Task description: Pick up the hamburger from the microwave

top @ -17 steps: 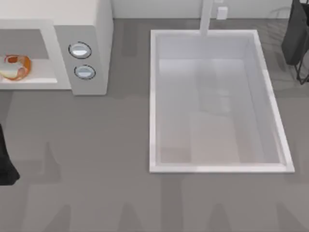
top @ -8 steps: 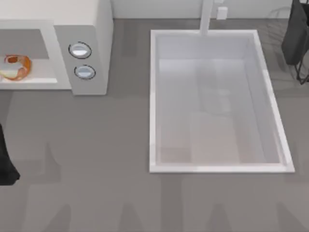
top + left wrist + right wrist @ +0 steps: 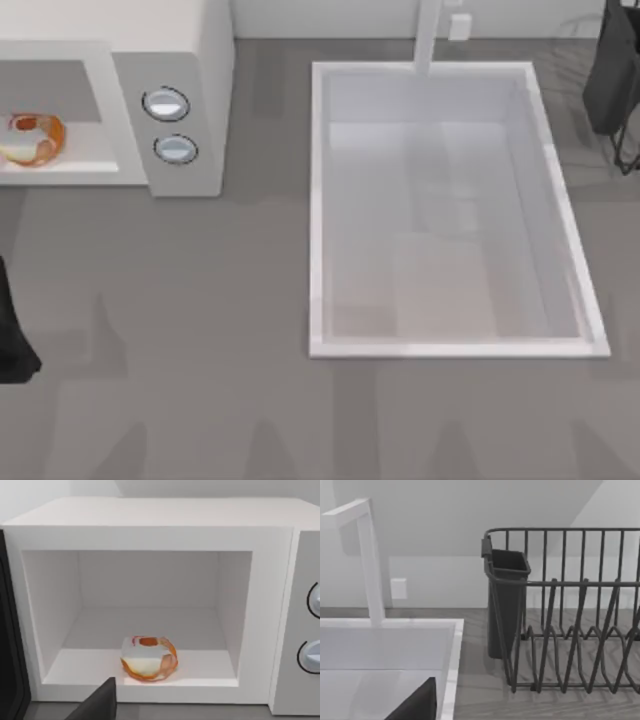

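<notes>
Microwave (image 3: 190,60) stood at upper left of the top view, door open; hamburger (image 3: 33,138) lay on its cavity floor near the front edge. Sink (image 3: 320,200) held nothing. Fingers' state: cannot tell, either arm. No change from earlier frames.

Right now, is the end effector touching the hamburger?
Apart. In the left wrist view, the left end effector sits outside the microwave, short of the hamburger.
</notes>
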